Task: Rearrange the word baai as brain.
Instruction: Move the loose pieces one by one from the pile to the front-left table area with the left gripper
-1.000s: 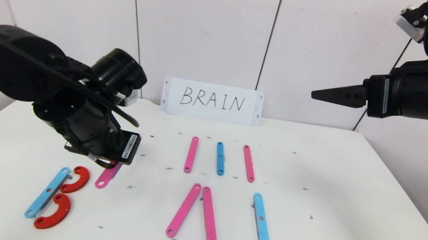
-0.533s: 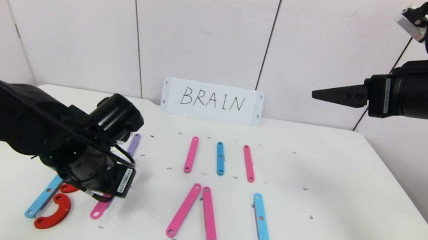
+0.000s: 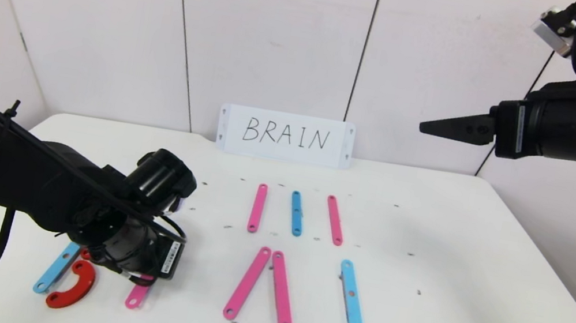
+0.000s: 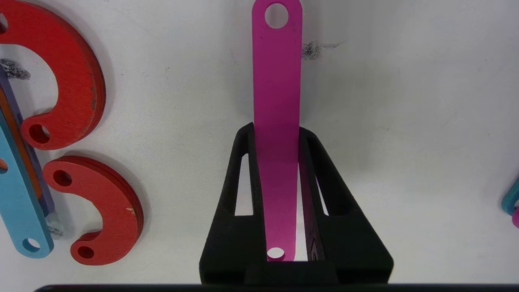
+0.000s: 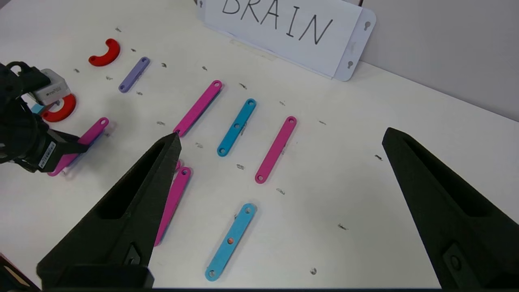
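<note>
My left gripper [image 4: 276, 134] is clamped on the pink bar [image 4: 277, 101] beside the red curves [image 4: 73, 81], front-left of table; it looks thin, light, stiff, slick, so I'd grip mid-length across its edges; right gripper [image 5: 279, 162] parked high, jaws wide.

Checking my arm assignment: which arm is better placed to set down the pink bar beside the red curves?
Left: the left gripper is shut on the pink bar, low beside the red curves. The right gripper hangs open, high and away.

Piece count by kind

Five pink bars [image 3: 257, 207], three light-blue bars [image 3: 297, 214], three red curves [image 4: 65, 81], one purple bar [image 5: 134, 74] and one white card [image 3: 285, 136] are counted across the views.
</note>
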### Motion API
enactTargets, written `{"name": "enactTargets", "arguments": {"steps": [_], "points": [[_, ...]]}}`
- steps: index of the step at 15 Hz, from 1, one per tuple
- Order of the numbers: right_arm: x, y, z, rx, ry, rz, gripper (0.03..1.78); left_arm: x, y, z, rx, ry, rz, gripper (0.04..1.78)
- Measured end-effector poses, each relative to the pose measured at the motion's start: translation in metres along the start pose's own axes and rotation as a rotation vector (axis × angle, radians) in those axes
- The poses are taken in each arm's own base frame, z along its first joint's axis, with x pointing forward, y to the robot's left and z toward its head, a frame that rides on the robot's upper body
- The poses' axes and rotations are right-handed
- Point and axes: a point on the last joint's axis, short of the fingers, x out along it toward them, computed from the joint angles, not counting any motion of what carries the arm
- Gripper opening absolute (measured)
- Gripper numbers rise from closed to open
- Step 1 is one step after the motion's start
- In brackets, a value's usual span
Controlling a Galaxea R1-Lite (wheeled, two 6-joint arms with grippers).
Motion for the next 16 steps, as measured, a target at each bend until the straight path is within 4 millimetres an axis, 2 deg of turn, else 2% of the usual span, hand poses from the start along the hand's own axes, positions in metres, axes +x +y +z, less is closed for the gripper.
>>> {"name": "enactTargets", "arguments": {"steps": [16], "points": [[-0.0003, 0.0001, -0.0001, -0.001, 0.000, 0.001, 1.74, 0.0037, 0.0015, -0.0032, -0.003, 0.016, 0.002, 0.29]]}}
